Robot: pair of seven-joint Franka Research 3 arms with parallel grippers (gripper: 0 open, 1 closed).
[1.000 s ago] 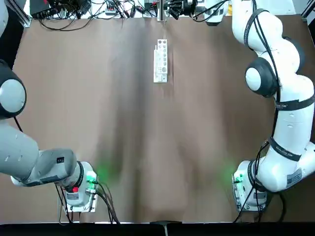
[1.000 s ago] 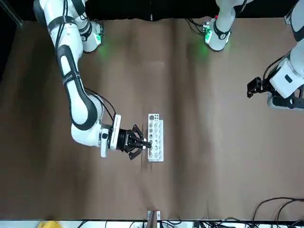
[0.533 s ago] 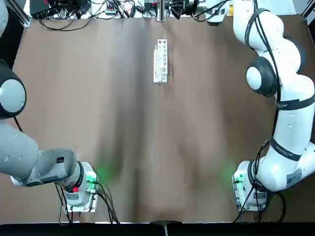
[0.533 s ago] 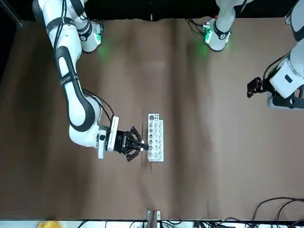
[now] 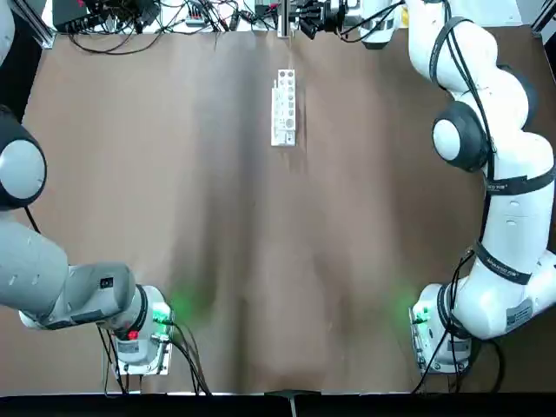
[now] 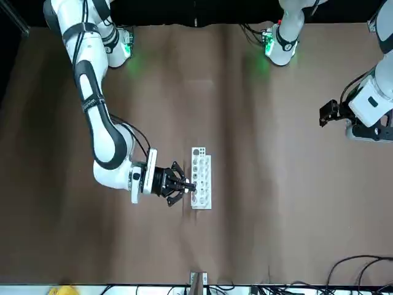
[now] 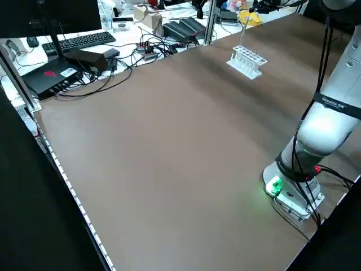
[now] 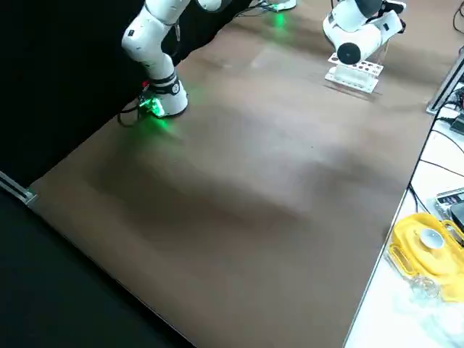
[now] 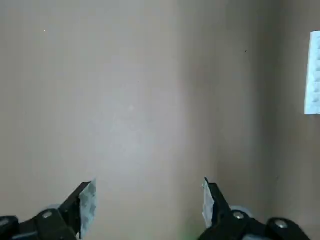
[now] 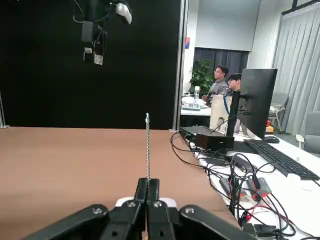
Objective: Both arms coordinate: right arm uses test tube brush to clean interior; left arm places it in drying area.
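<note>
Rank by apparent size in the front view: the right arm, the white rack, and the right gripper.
1. The right arm, by far the largest, stretching from its base down to the rack.
2. The white rack.
3. The right gripper, slightly smaller than the rack, though it sits nearer the camera, so that margin is unsure.

Smooth matt brown table top (image 5: 174, 174). Shiny white plastic arm shells (image 5: 512, 226). Thin bristly wire test tube brush (image 10: 147, 147). White plastic rack with holes (image 5: 284, 107).
</note>
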